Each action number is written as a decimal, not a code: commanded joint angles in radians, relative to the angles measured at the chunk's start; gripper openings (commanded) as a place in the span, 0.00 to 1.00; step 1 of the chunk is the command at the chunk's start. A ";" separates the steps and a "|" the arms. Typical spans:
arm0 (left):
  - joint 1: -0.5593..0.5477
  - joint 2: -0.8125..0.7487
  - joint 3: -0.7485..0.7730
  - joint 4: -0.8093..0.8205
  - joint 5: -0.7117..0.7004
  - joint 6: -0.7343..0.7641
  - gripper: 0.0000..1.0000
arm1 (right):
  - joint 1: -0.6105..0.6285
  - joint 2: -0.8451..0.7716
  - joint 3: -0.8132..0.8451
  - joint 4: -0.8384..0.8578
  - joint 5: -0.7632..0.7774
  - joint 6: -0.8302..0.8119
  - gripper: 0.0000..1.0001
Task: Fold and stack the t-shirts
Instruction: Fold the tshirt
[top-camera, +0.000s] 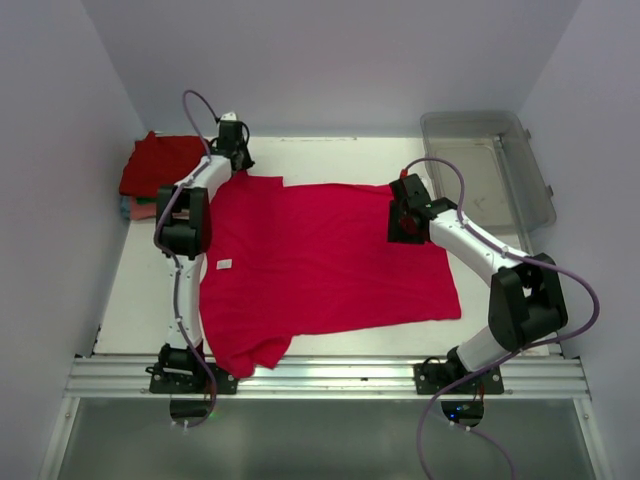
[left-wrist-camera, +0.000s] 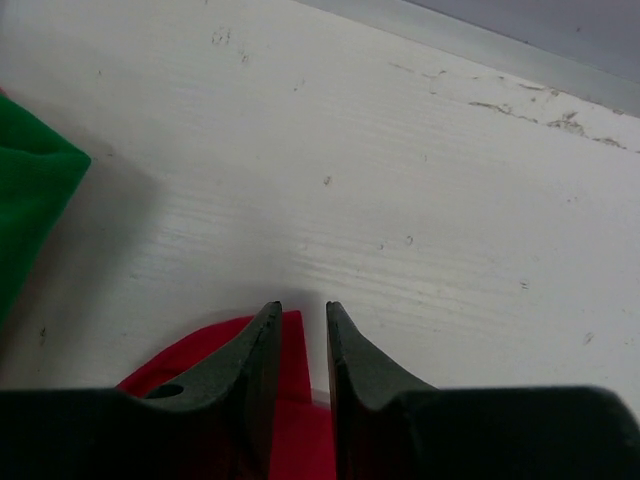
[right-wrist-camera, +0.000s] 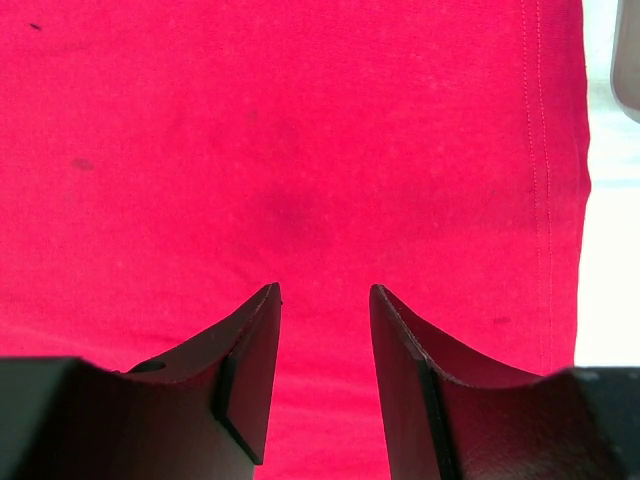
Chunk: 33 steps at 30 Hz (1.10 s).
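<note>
We see the red t-shirt (top-camera: 330, 260) flat mid worktop (top-camera: 135, 300), folded t-shirts (top-camera: 152, 172) at its far left corner. The right tool (right-wrist-camera: 325, 292) is over the shirt, jaws apart. The left tool (left-wrist-camera: 303, 312) is at the sleeve; it is not clamped.

A clear grey plastic bin (top-camera: 535, 190) stood at the far right corner of the white desk (top-camera: 330, 150). Its surface showed small scuffs. A metal rail (top-camera: 330, 378) ran along its near edge.

One spread crimson t-shirt (top-camera: 330, 260), perhaps three folded tees (top-camera: 160, 165), one clear bin (top-camera: 490, 185)
</note>
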 joint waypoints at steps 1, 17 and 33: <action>-0.001 0.022 0.046 -0.031 -0.028 -0.008 0.28 | 0.000 0.010 0.000 0.022 0.013 -0.011 0.45; -0.001 0.100 0.062 -0.105 -0.034 -0.030 0.03 | 0.000 0.015 0.009 0.004 0.048 0.006 0.44; -0.001 0.117 0.051 -0.119 0.008 -0.027 0.36 | -0.001 -0.002 0.009 -0.007 0.051 0.021 0.43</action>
